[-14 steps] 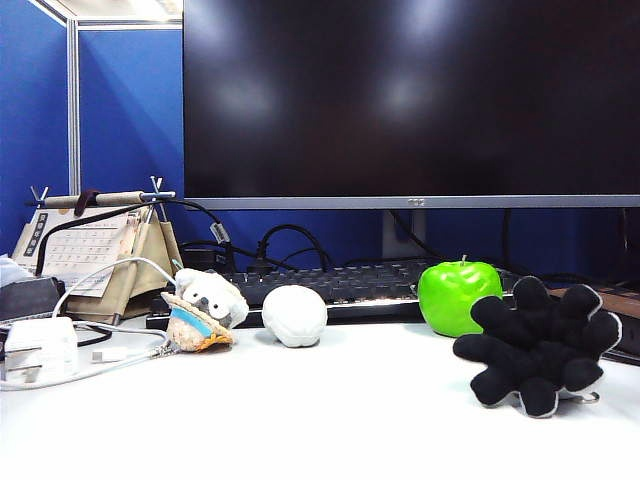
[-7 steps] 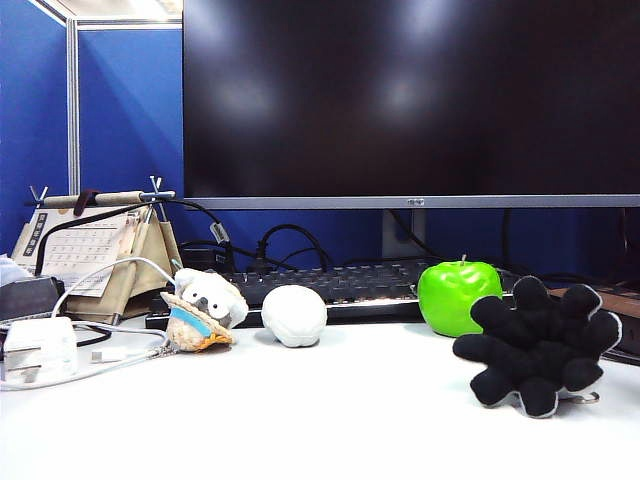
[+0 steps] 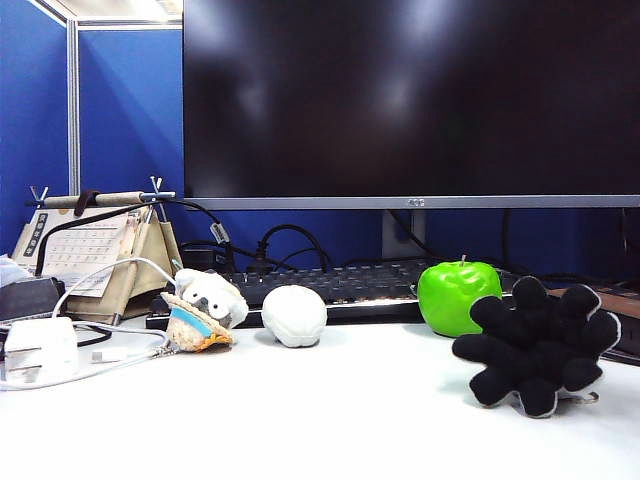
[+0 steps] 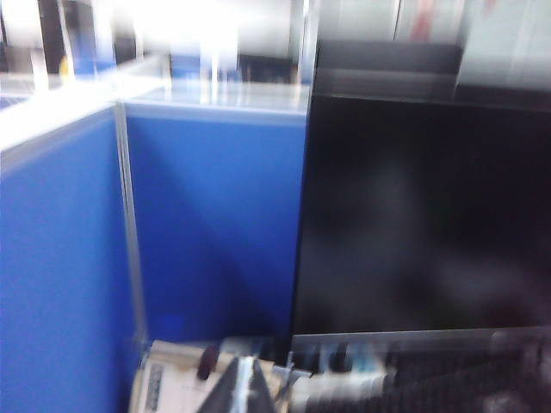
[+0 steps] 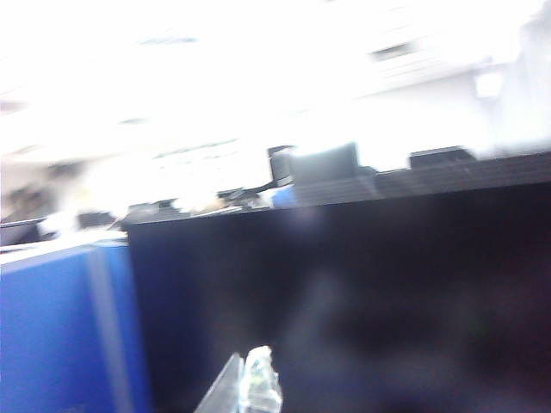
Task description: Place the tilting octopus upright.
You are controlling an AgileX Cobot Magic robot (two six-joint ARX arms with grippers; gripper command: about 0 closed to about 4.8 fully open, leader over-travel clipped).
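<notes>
Octopus (image 3: 537, 346) tipped on its side, black underside showing, beside green apple (image 3: 457, 296), left gripper (image 4: 250, 385) and right gripper (image 5: 256, 379) both closed, empty, up facing the monitor (image 3: 410, 100)

Exterior view: you look from low over the white table (image 3: 300, 420), level toward the monitor (image 3: 410, 100), with the octopus (image 3: 537, 345) near at the right.
Left wrist view: blurred, it faces you level at the blue partition (image 4: 207, 232) and the monitor's left edge, the left gripper (image 4: 245, 387) just showing.
Right wrist view: blurred, raised toward the monitor's top edge; right gripper (image 5: 245, 383) in frame.
Shared: all three take in the monitor and the partition.
</notes>
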